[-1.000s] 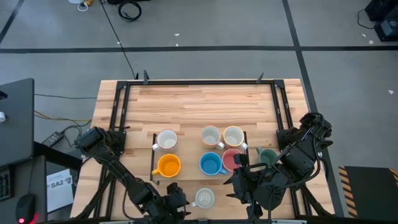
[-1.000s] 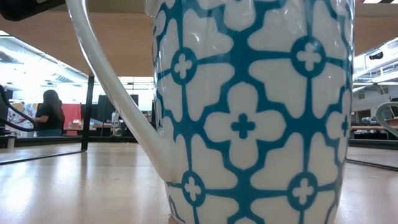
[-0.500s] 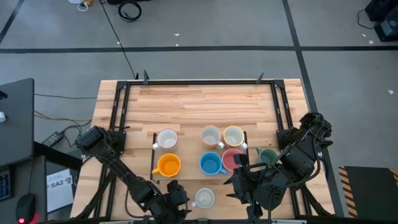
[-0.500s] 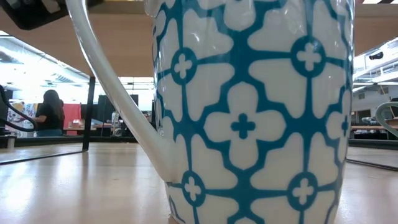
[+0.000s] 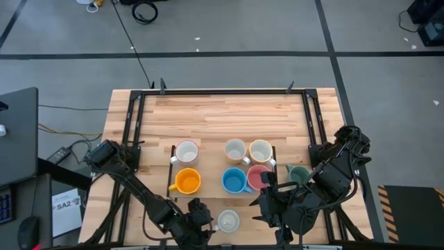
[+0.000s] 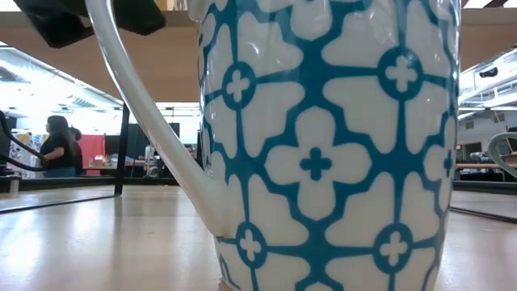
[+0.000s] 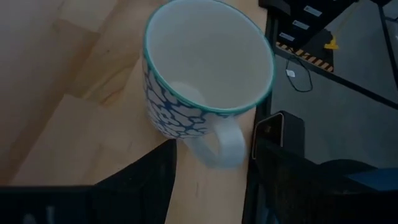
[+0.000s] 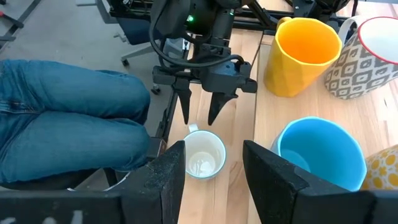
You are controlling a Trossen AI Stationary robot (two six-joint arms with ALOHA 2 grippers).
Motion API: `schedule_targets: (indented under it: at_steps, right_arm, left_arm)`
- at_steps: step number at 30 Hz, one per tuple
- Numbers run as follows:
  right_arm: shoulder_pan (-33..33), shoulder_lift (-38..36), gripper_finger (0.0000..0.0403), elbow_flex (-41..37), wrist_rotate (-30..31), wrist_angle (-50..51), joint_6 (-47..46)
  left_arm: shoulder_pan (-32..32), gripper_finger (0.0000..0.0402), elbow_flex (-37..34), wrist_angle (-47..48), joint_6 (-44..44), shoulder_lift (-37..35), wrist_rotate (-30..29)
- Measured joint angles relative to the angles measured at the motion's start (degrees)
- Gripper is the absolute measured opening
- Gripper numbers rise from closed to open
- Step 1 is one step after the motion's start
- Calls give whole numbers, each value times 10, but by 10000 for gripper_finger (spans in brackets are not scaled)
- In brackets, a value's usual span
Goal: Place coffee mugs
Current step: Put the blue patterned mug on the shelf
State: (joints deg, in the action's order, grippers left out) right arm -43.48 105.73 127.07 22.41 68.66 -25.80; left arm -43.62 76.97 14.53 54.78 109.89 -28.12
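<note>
A white mug with a blue pattern (image 5: 227,221) stands upright near the table's near edge and fills the low view (image 6: 323,145). My left gripper (image 5: 201,214) is open at its left, and its fingers stand on either side of the mug's handle (image 7: 219,146); I see no touch. My right gripper (image 5: 267,201) is open and waits to the right of that mug, beside the pink mug (image 5: 260,178). Orange (image 5: 187,182), blue (image 5: 236,182), dark green (image 5: 298,173) and three pale mugs (image 5: 236,151) stand upright farther back.
The other mugs stand in two close rows across the table's middle. The far half of the wooden table (image 5: 222,114) is bare. A seated person's legs in jeans (image 8: 62,130) show just off the near edge. People stand far off in the room (image 6: 58,145).
My left gripper has moved a little toward the table's far side, and has come lower into the low view. The mug has not moved.
</note>
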Motion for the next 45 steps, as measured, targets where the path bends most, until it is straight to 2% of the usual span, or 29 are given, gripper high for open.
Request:
schedule_targets:
  at_steps: [25, 36, 45]
  right_arm:
    - [0, 0, 166, 0, 0, 0, 0]
    - [0, 0, 166, 0, 0, 1, 0]
    - [0, 0, 166, 0, 0, 2, 0]
  left_arm:
    - [-3, 227, 0, -31, -14, 16, 11]
    - [-2, 226, 0, -72, -15, 46, 13]
    - [-2, 179, 0, -69, -14, 45, 8]
